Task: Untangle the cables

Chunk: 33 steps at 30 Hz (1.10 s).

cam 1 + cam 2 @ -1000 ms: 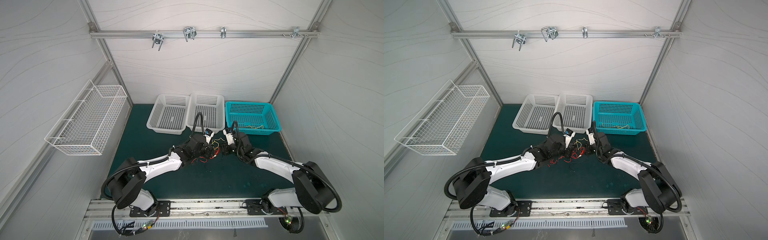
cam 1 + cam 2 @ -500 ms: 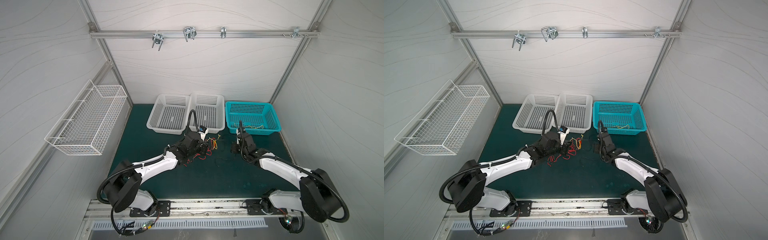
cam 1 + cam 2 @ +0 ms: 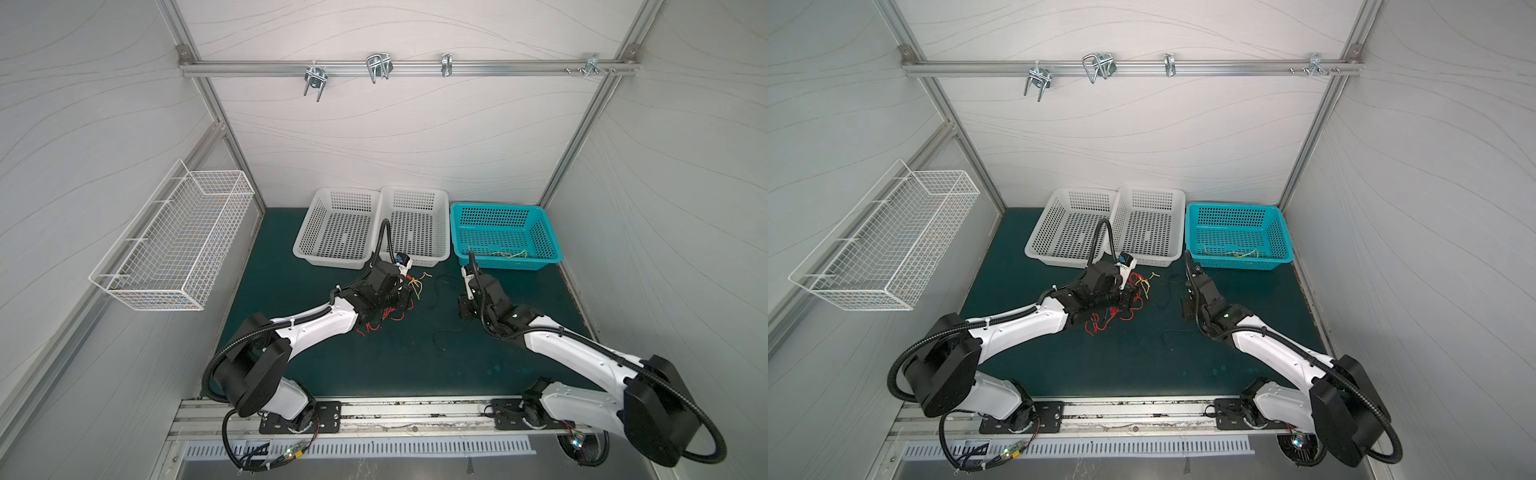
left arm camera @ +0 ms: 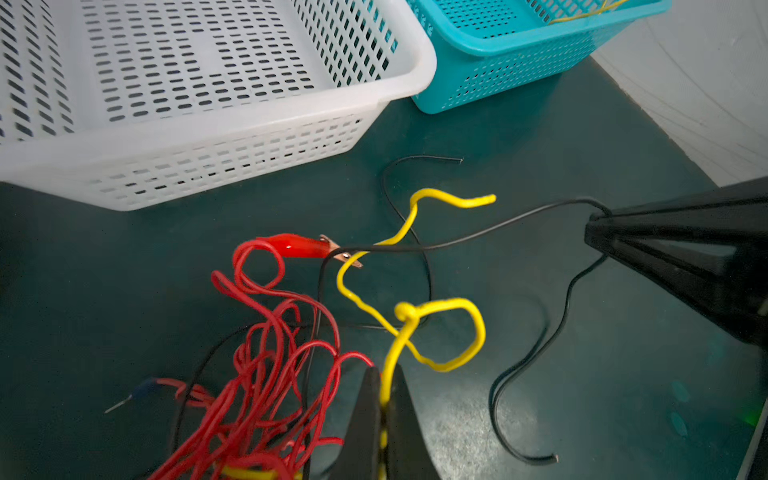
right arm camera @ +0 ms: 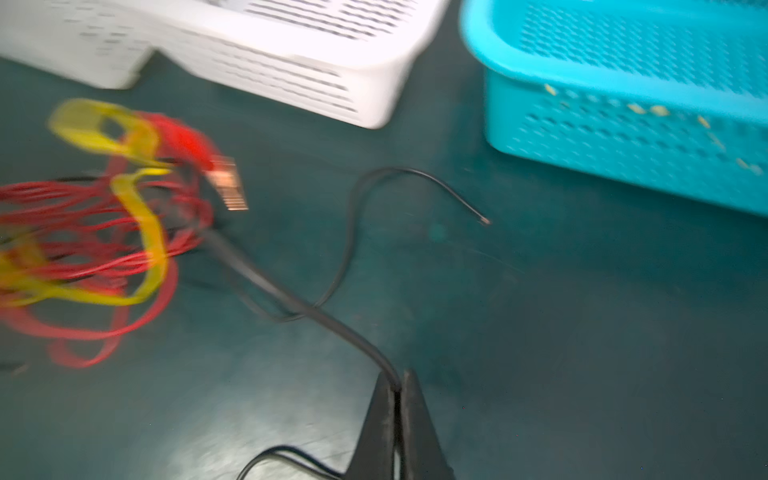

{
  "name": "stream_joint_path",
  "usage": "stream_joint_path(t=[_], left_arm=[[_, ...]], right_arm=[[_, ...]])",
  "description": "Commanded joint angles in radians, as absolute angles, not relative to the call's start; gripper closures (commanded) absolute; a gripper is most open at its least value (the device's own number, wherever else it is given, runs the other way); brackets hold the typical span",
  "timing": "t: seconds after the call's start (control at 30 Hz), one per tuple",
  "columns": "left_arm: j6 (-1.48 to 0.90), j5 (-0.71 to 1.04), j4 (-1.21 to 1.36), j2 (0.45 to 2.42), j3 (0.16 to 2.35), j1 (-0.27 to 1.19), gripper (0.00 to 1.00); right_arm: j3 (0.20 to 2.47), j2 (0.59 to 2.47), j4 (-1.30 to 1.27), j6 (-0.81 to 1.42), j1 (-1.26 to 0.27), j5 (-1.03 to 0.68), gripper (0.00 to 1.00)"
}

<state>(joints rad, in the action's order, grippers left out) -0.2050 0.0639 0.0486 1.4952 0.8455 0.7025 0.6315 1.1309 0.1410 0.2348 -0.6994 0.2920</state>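
The cables lie tangled on the green mat in front of the baskets: a bundle of red cables (image 4: 266, 365) with a red alligator clip (image 4: 299, 245), a kinked yellow cable (image 4: 478, 332) and a thin black cable (image 4: 478, 237). My left gripper (image 4: 384, 374) is shut on the yellow cable right beside the red bundle (image 3: 386, 320). The black cable (image 5: 291, 299) runs taut from the tangle to my right gripper (image 5: 397, 380), which is shut on it. In both top views the right gripper (image 3: 460, 309) (image 3: 1183, 309) stands to the right of the tangle. The black cable's loose ends trail on the mat (image 3: 446, 332).
Two white baskets (image 3: 332, 259) (image 3: 415, 193) and a teal basket (image 3: 498, 206) line the back of the mat. The teal one holds a yellowish cable (image 3: 505, 254). A white wire basket (image 3: 174, 249) hangs on the left wall. Metal hooks (image 3: 378, 68) hang on the rail above.
The grippers, close together a second ago, have drawn apart. The right one moved right and towards the front with the black cable, drawing it out of the tangle. The left one shifted slightly left.
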Motion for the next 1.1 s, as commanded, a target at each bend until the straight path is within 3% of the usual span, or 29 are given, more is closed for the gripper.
stream_joint_path(t=[0.0,0.23,0.47,0.87,1.07], left_arm=[[-0.202,0.114,0.049,1.522,0.904,0.708,1.00],[-0.145,0.151,-0.009,1.554,0.946,0.745,1.00],[-0.148,0.186,0.002,1.526,0.939,0.752,1.00],[-0.210,0.241,0.150,1.403,0.872,0.712,1.00],[-0.244,0.245,0.169,1.445,0.886,0.706,1.00]], right_arm=[[0.695,1.093,0.095,0.161,-0.720,0.251,1.00],[0.791,1.137,0.093,0.165,-0.720,0.335,1.00],[0.868,1.303,0.195,0.235,-0.679,0.388,1.00],[0.728,1.263,0.174,0.282,-0.582,0.295,1.00],[0.646,1.085,0.093,0.229,-0.582,0.196,0.80]])
